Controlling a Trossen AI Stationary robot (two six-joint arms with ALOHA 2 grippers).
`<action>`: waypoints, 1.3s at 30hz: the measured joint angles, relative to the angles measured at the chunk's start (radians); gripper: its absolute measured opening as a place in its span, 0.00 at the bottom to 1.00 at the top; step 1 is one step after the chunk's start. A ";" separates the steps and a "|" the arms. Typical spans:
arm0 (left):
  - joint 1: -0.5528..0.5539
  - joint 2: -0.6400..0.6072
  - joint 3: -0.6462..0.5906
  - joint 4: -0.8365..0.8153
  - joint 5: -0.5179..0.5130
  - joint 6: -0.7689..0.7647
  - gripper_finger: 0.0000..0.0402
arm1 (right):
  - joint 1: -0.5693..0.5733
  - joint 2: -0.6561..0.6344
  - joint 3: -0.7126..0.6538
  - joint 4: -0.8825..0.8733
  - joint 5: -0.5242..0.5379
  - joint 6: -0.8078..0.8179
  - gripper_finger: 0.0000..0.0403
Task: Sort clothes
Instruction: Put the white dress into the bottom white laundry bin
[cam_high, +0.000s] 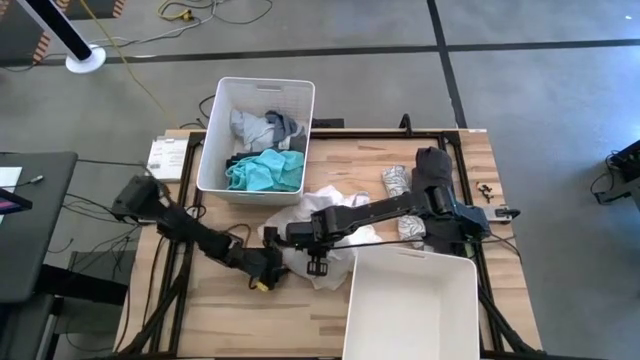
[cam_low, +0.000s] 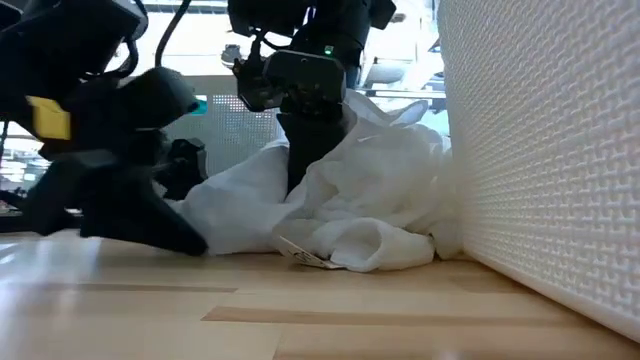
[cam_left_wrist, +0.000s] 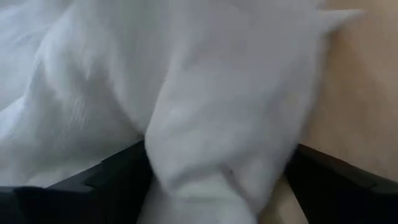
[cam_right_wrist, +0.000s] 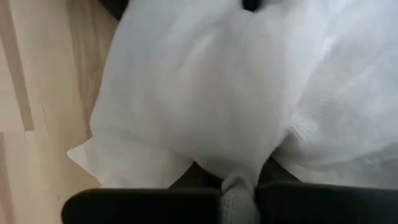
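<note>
White, thin and crumpled, the garment (cam_high: 322, 232) lies heaped on the wooden counter (cam_high: 230, 310) just beside the empty white bin (cam_high: 412, 305). Both the left gripper (cam_high: 268, 268) and right gripper (cam_high: 300, 236) have jaws clenched on its folds.

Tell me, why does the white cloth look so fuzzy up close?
In the left wrist view, the white garment sits against the lens, so it blurs. In the low view, the left pincer is smeared dark, with bright window glare behind. The high view stays sharp.
</note>
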 joint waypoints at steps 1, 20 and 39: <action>0.004 0.027 0.017 0.000 -0.036 -0.029 0.85 | 0.000 0.000 0.000 0.004 0.001 0.000 0.06; 0.007 0.076 0.088 -0.063 -0.175 -0.037 0.02 | 0.006 0.000 0.000 0.008 0.004 -0.021 0.16; -0.112 -0.365 0.085 -0.133 -0.221 0.090 0.02 | 0.098 0.000 0.244 -0.131 0.222 -0.061 0.75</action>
